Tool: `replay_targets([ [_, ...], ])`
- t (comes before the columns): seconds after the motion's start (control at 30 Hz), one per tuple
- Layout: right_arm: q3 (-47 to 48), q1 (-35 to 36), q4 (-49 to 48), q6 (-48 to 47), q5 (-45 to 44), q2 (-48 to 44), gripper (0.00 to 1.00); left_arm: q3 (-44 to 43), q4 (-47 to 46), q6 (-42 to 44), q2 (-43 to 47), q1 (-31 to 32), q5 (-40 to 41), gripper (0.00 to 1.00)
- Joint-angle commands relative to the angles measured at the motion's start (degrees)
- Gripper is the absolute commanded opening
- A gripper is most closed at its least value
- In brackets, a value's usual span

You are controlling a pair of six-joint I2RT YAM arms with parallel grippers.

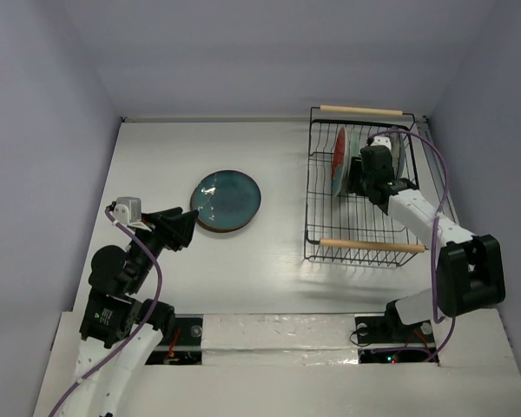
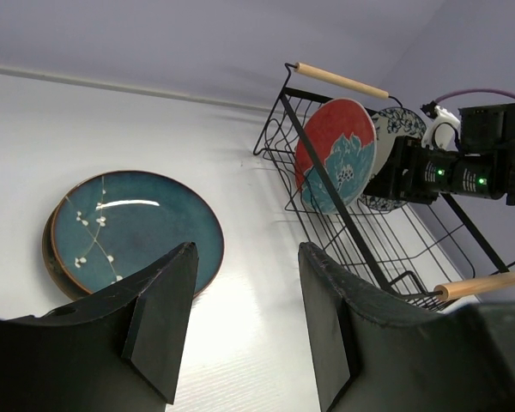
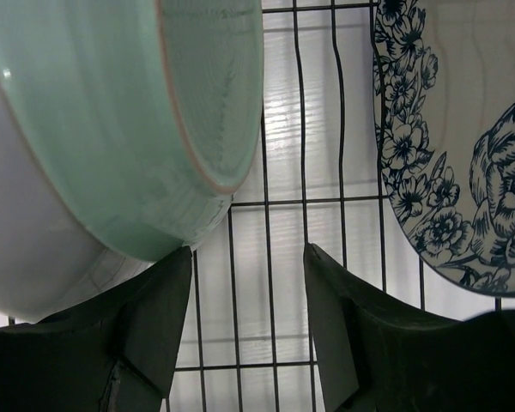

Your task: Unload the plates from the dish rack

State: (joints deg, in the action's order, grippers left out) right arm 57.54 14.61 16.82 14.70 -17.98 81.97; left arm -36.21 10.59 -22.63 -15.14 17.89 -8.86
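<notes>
The pale mint plate (image 3: 112,112) and the white plate with blue flowers (image 3: 463,172) stand on edge in the dish rack (image 1: 312,200), at the table's (image 1: 156,156) far right. The right gripper (image 3: 247,300) hangs spread between them over the wire floor, the mint rim close by one finger. The teal plate (image 1: 227,198) lies flat mid-table atop a brown plate (image 2: 50,249). The left gripper (image 2: 247,253) hovers spread and empty just beside them.
</notes>
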Motion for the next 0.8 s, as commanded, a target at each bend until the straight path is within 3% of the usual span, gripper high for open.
replay_targets([
  [0.0,0.1,-0.9,-6.2,-0.3,1.6,0.7,0.60,-1.0,-2.3,-0.1,0.2,-0.2,-0.7,0.47],
  [0.4,-4.3,-0.9,-5.1,1.1,8.3,-8.3,0.60,-0.9,-2.4,-0.2,-0.1,-0.2,-0.9,0.47],
  [0.77,-0.3,-0.9,-5.6,-0.1,6.8,-4.1,0.60,-0.9,-2.4,-0.2,-0.2,-0.2,-0.8,0.47],
])
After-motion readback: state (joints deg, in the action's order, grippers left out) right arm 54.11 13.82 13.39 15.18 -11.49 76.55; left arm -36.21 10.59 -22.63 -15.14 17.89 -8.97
